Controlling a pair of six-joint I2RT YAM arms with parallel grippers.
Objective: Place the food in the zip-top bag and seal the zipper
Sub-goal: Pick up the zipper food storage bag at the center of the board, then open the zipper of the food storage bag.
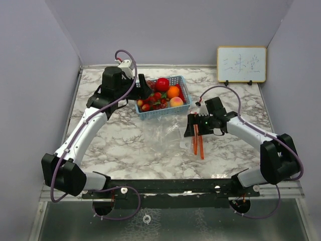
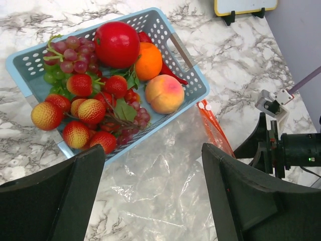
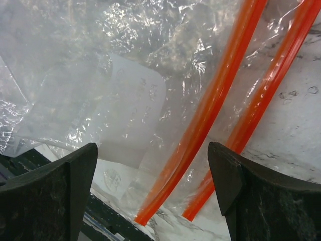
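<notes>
With the right claw (image 3: 150,165) spread wide and empty over the two zipper (image 3: 210,100) strips at the 3 o'clock edge of the zip-top bag (image 1: 168,134), which lies flat on the bench (image 1: 120,148) at 6 o'clock from the basket (image 2: 186,51) holding all the food (image 2: 108,93), and the left claw (image 2: 153,158) equally wide and empty above the basket's 9 o'clock end, I judge that pinching both strips together would shut the mouth.

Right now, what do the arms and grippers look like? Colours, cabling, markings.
Both the left arm and right arm have white links between chunky black joint housings. A mauve cable loops along each. The left gripper and right gripper have broad matte black fingers, with no markings visible.
</notes>
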